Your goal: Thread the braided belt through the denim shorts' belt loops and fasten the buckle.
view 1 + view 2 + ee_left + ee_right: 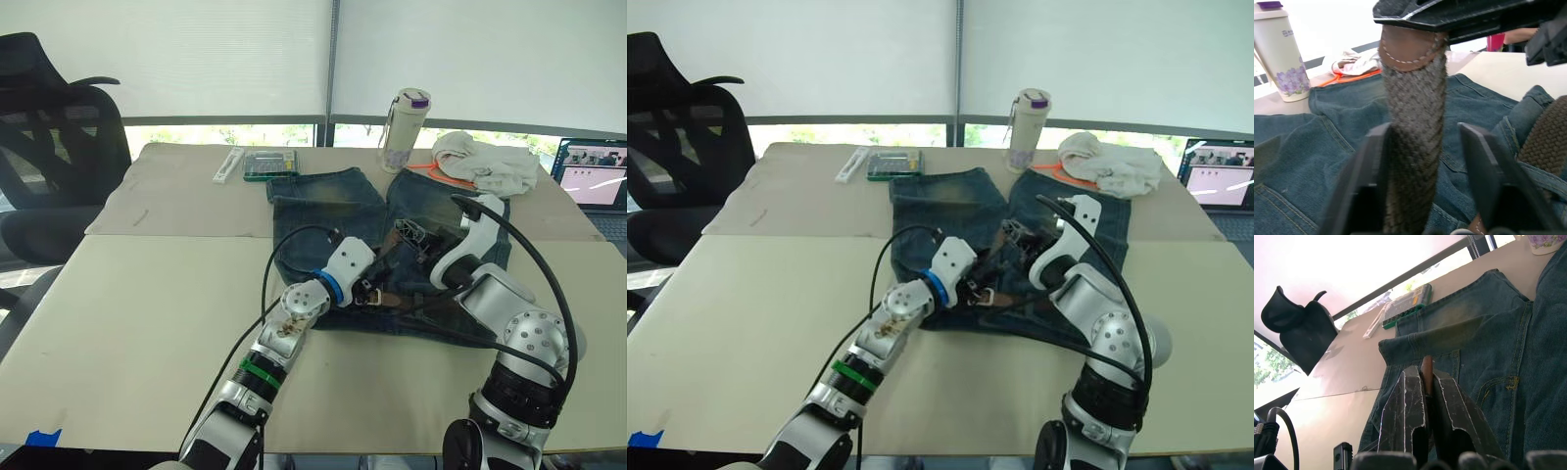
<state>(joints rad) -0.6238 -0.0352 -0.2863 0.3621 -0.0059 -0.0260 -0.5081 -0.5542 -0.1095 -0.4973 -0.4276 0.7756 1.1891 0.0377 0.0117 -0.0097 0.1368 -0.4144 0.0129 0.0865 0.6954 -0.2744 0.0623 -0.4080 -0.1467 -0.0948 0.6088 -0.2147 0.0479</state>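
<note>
The denim shorts (333, 211) lie flat mid-table with the waistband toward me. The braided belt (392, 257) rises off the waistband between my two grippers. My right gripper (411, 235) is shut on the belt's leather-capped tip (1410, 46), holding it up over the shorts. My left gripper (1425, 132) is open and straddles the braided strap (1413, 147) just below that tip; the strap rests against one finger (1378, 161). A small silver buckle (987, 294) shows by the left gripper at the waistband. More of the belt (1547, 132) lies along the waistband. I cannot make out the belt loops.
Beyond the shorts stand a white tumbler (404, 129), an off-white cloth bundle (485, 162) with an orange cord (436, 174), a green box (270, 164) and a white strip (229, 164). A laptop (593, 176) sits far right. A black chair (49, 147) is at the left.
</note>
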